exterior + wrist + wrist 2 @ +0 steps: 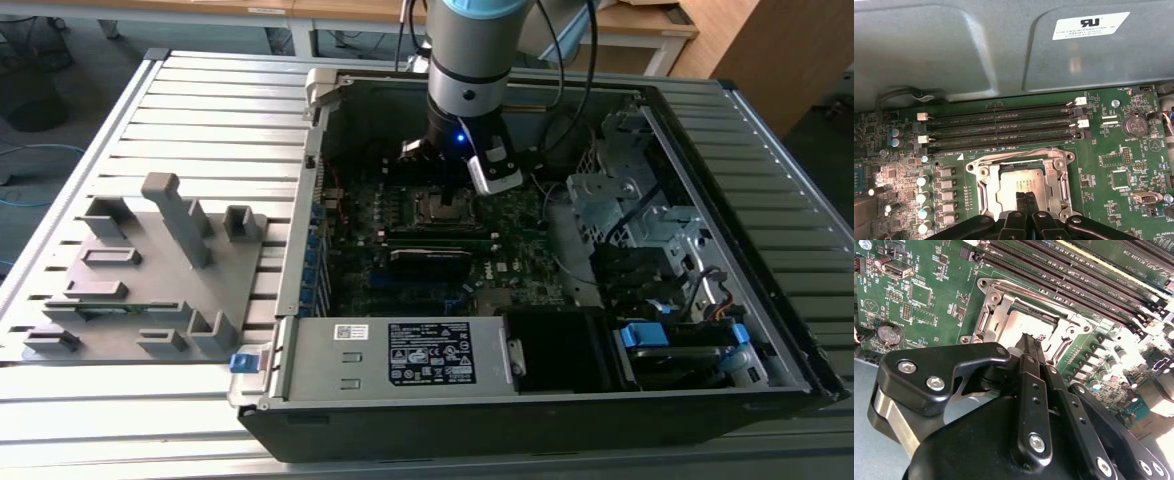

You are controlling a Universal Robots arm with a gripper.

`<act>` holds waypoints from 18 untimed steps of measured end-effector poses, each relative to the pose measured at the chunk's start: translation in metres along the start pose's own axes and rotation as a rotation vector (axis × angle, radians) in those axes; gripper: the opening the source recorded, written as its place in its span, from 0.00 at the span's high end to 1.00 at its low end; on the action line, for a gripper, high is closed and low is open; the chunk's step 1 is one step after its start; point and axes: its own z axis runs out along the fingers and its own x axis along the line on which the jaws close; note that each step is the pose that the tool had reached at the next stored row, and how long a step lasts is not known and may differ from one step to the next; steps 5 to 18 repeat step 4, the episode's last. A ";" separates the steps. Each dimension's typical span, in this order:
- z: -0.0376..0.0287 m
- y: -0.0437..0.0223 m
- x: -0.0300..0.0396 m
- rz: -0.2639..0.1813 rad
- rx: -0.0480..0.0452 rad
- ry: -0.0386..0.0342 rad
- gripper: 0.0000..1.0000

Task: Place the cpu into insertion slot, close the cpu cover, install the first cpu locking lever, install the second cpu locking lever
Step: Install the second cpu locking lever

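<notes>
The open computer case (534, 330) lay on the slatted tabletop (214, 100), with a grey fixture block (147, 270) well apart toward the exterior view's left. The arm (470, 70) reached down into the case over the motherboard (1134, 165).

On the board, the insertion slot (1021, 187) sat just beside the long memory slots (1004, 125). The cpu (1021, 184) lay inside it, pale face up, apparently seated flat. The cpu cover (1054, 165) framed the chip, lowered around it in both wrist views; whether it was fully down could not be confirmed. The locking levers could not be picked out with certainty.

The gripper (1025, 200) hung directly over the cpu's near edge, its fingers (1021, 202) drawn together with nothing between them, tips at or just above the chip; contact could not be determined.

Risks, as judged: closed tips pressing on the chip could shift or tilt it in the socket and damage the contacts beneath. A cover not fully seated could spring up or bind. A sideways slip could strike the neighbouring capacitors (924, 197).
</notes>
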 end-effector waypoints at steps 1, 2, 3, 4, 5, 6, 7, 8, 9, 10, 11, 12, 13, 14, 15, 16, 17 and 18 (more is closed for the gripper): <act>-0.0002 0.0000 0.0000 0.000 0.0000 0.0000 0.90; -0.0003 0.0001 0.0000 0.000 0.0000 0.0000 0.90; -0.0004 0.0000 0.0000 0.000 0.0001 0.0000 0.90; -0.0004 0.0000 0.0000 0.000 0.0001 0.0000 0.90; -0.0004 0.0000 0.0000 0.000 0.0001 0.0000 0.90; -0.0004 0.0000 0.0000 0.000 0.0001 0.0000 0.90; -0.0004 0.0000 0.0000 0.000 0.0001 0.0000 0.90; -0.0004 0.0000 0.0000 0.000 0.0001 0.0000 0.90; -0.0004 0.0000 0.0000 0.000 0.0001 0.0000 0.90; -0.0004 0.0000 0.0000 0.000 0.0001 0.0000 0.90; -0.0004 0.0000 0.0000 0.000 0.0001 0.0000 0.90; -0.0004 0.0000 0.0000 0.000 0.0001 0.0000 0.90; -0.0004 0.0000 0.0000 0.000 0.0001 0.0000 0.90; -0.0004 0.0000 0.0000 0.000 0.0001 0.0000 0.90; -0.0004 0.0000 0.0000 0.000 0.0001 0.0000 0.90; -0.0004 0.0000 0.0000 0.000 0.0001 0.0000 0.90; -0.0004 0.0000 0.0000 0.000 0.0001 0.0000 0.90; -0.0004 0.0000 0.0000 0.000 0.0001 0.0000 0.90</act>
